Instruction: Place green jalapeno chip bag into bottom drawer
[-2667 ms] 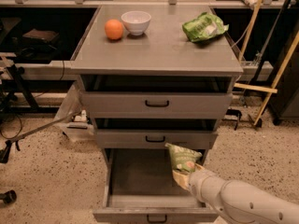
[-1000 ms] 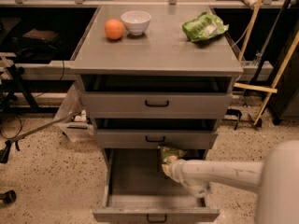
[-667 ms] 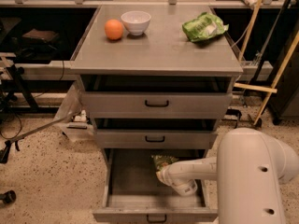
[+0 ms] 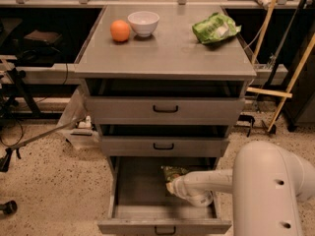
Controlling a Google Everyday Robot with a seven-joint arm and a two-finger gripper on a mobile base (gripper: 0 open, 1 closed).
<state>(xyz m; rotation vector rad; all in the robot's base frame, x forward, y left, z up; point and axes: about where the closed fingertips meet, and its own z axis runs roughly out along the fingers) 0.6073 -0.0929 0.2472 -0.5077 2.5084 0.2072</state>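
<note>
The tool (image 4: 172,185) is down inside the open bottom drawer (image 4: 132,188), toward its back right part, with the white arm (image 4: 216,180) reaching in from the right. The green jalapeno chip bag (image 4: 173,171) sits right at the tool's tip, just behind it and within the drawer walls. The tool is still clamped on the bag.

I judge this to be the placing step, nearly finished: the bag is already over the drawer floor. The next move calls for a clean release, then a withdrawal up and to the right without dragging the bag along.

Directly above the tool hang the fronts of the 2 shallower drawers (image 4: 164,145), both closed. The lower one overhangs the tool closely, so a steep lift could knock it. Far above, on the cabinet's surface (image 4: 167,53), lie an orange (image 4: 120,31), a white bowl (image 4: 143,23) and a brighter green bag (image 4: 215,28), all well apart from the tool and no hindrance.
</note>
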